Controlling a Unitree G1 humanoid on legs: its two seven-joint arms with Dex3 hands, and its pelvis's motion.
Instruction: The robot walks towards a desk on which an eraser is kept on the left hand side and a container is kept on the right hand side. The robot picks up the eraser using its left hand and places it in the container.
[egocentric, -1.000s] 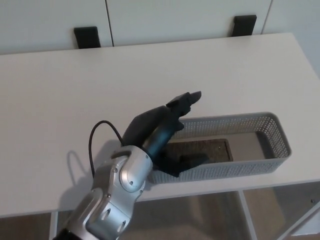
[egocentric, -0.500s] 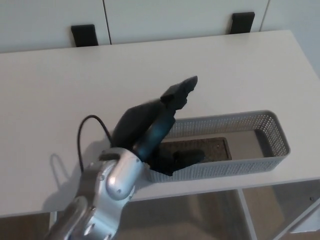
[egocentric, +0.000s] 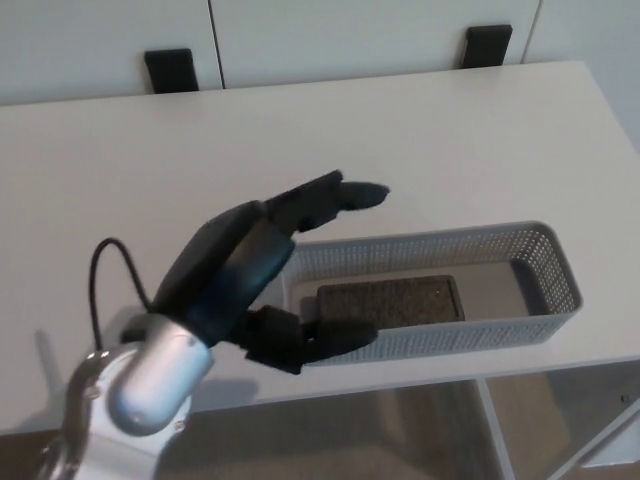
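Pulling back toward 8 o'clock, the left hand (egocentric: 262, 272), fingers apart and empty, could bump the container (egocentric: 545, 243) holding the eraser (egocentric: 390, 300).

left arm (egocentric: 120, 400): cut off by the bottom edge; only the silver forearm and wrist show.
container (egocentric: 545, 262): its near-left corner is covered by the thumb of the left hand (egocentric: 255, 285).
eraser (egocentric: 390, 300): its near edge is screened by the container's mesh wall; the material of its speckled top is too fine to tell.
black brackets (egocentric: 170, 70): their tops are clear of the upper edge.
desk (egocentric: 120, 180): its left and right ends run out of the picture.
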